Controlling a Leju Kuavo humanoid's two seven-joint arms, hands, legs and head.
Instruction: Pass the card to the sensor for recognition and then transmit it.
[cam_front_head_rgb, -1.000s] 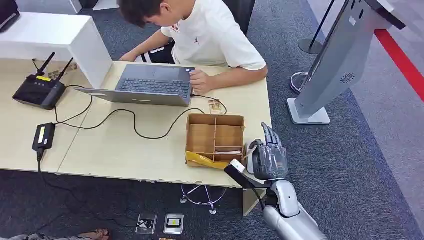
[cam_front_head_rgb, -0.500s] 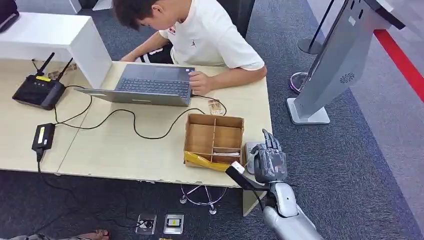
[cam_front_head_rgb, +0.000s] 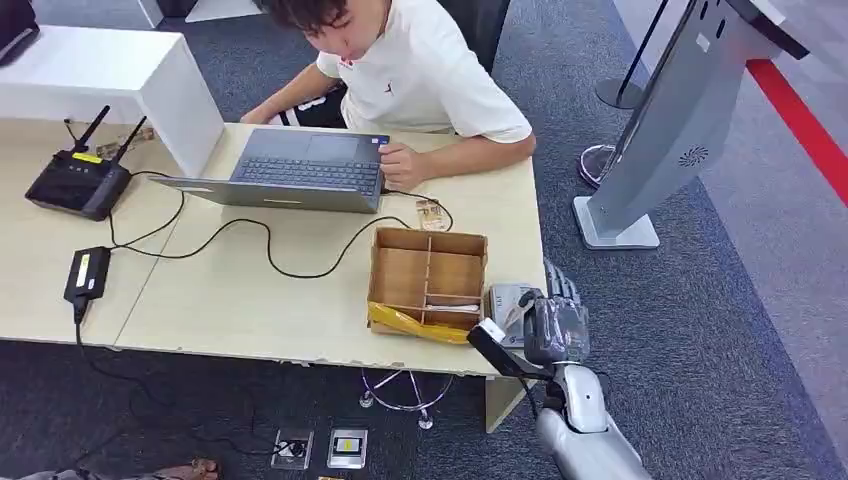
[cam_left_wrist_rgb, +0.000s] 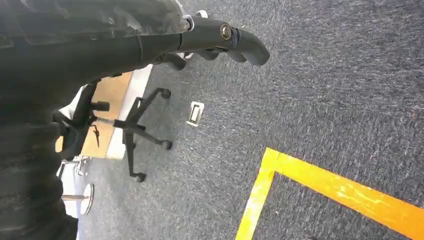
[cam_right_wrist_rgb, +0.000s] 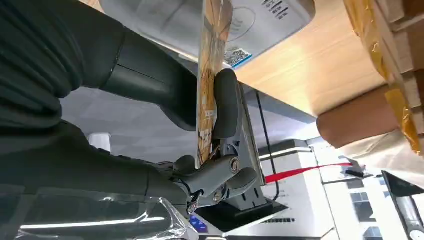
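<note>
The right hand (cam_front_head_rgb: 556, 328) pinches the card (cam_right_wrist_rgb: 209, 75) edge-on between thumb and finger, hovering at the table's corner above the grey sensor (cam_front_head_rgb: 508, 299); the left hand (cam_left_wrist_rgb: 220, 42) hangs empty, fingers open

Silver right arm (cam_front_head_rgb: 585, 440) with a smooth rounded shell; its right hand (cam_front_head_rgb: 553, 325) is dark grey under clear plastic wrap, black cable trailing alongside.

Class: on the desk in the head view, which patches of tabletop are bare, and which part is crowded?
Bare: the desk between the black cable and its near edge, left of the cardboard box. Crowded: the right end, with the box, the sensor and the right hand holding the card.
</note>
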